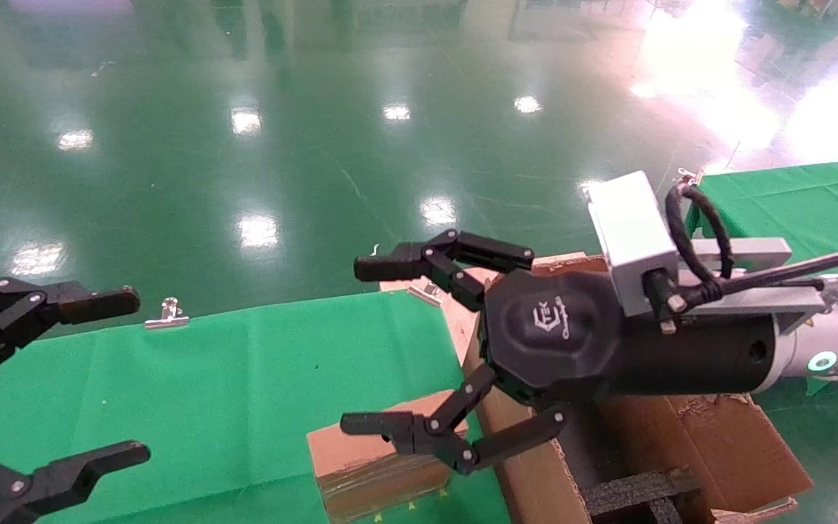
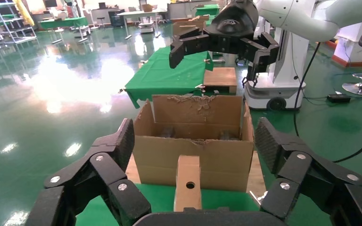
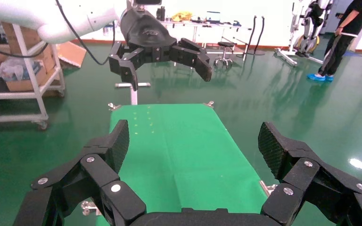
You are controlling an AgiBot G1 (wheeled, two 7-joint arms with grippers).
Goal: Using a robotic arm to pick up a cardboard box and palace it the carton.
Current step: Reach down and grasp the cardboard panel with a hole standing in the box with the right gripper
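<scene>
The small brown cardboard box stands on the green table, right beside the carton's near wall. In the left wrist view it shows end-on with a round hole. The large carton has ragged flaps and black foam inside; it also shows in the left wrist view. My right gripper, on the white arm, is open and empty, hovering above the small box and the carton's edge. It shows above the carton in the left wrist view. My left gripper is open and empty over the table's left end, facing the box.
The green cloth table has metal clips at its far edge. A second green table stands at the right. Shiny green floor lies beyond. In the right wrist view, the green cloth stretches toward the left gripper.
</scene>
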